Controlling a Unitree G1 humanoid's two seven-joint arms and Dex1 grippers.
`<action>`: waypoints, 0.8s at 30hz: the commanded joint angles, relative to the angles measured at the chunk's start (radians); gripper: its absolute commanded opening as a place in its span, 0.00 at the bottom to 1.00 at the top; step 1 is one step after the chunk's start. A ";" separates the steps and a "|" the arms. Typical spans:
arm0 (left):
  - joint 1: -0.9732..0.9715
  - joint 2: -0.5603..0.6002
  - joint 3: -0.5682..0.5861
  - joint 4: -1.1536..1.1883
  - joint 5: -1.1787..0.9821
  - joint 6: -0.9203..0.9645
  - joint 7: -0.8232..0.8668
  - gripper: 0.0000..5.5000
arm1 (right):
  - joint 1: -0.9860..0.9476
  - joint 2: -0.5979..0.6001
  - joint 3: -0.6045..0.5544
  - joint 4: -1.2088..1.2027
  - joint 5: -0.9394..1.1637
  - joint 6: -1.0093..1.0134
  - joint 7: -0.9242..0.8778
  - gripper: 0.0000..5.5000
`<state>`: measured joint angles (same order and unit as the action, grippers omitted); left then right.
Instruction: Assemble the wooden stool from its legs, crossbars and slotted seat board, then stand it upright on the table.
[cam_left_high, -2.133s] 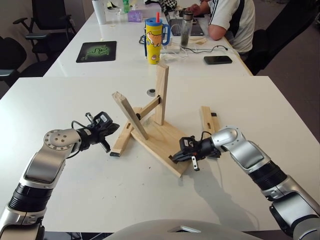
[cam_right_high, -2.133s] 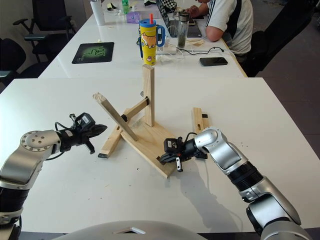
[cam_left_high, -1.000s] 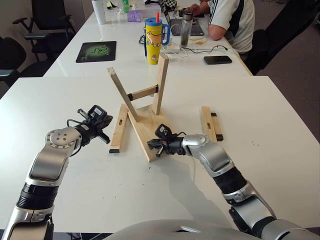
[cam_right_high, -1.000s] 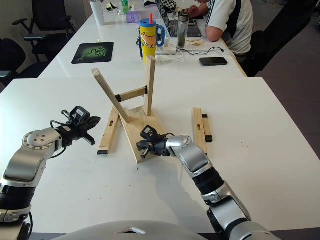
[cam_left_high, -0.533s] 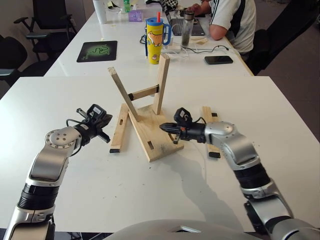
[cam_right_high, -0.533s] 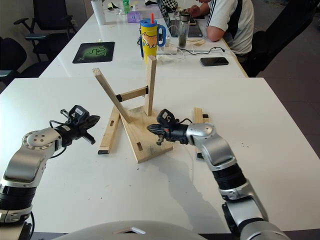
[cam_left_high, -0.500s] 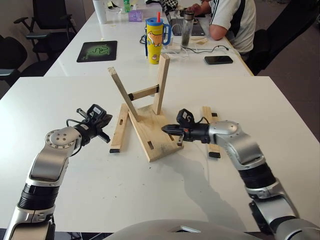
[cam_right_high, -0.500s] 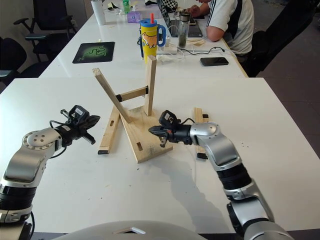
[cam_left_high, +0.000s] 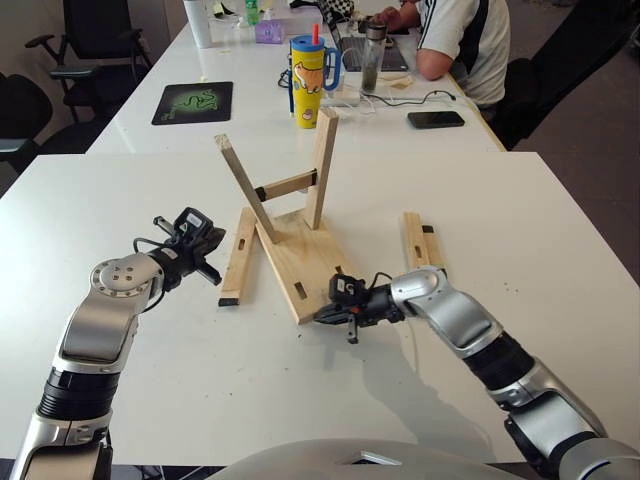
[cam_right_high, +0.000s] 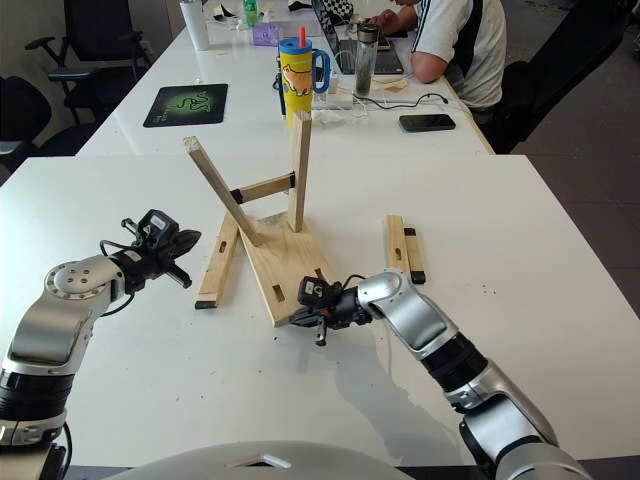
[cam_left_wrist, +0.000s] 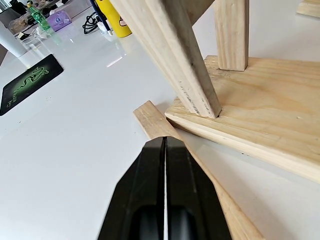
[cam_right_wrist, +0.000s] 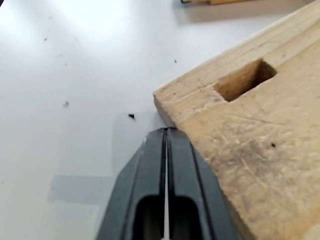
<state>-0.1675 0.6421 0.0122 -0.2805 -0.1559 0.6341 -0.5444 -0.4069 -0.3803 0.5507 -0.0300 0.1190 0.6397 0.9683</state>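
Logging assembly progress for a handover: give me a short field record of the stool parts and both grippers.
Seat board: flat on the table, empty slot at near corner
Upright leg: standing in board
Tilted leg: in board, joined to upright leg by crossbar
Left loose leg: lying beside board
Right loose leg: lying apart from board
Left gripper: shut, over table left of left loose leg
Right gripper: shut, at board's near corner

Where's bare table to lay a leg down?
Bare: table right of the right loose leg, and the near edge strip. Crowded: around the seat board, hemmed by left gripper, left loose leg and right gripper.
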 joint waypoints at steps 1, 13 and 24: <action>-0.004 -0.007 0.002 -0.012 -0.003 0.013 0.003 0.00 | -0.039 0.103 -0.045 0.094 -0.058 0.011 -0.176 0.00; -0.009 -0.023 0.010 -0.005 0.003 0.007 0.019 0.00 | 0.027 0.218 -0.325 -0.021 0.079 -0.156 -0.337 0.00; 0.015 -0.204 0.103 0.025 -0.057 -0.027 0.153 0.00 | -0.024 0.049 -0.747 0.155 -0.002 -0.169 -0.757 0.08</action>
<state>-0.1752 0.4913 0.0911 -0.2694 -0.1930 0.6216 -0.4259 -0.4800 -0.2902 -0.1688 0.1112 0.1246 0.4162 0.2189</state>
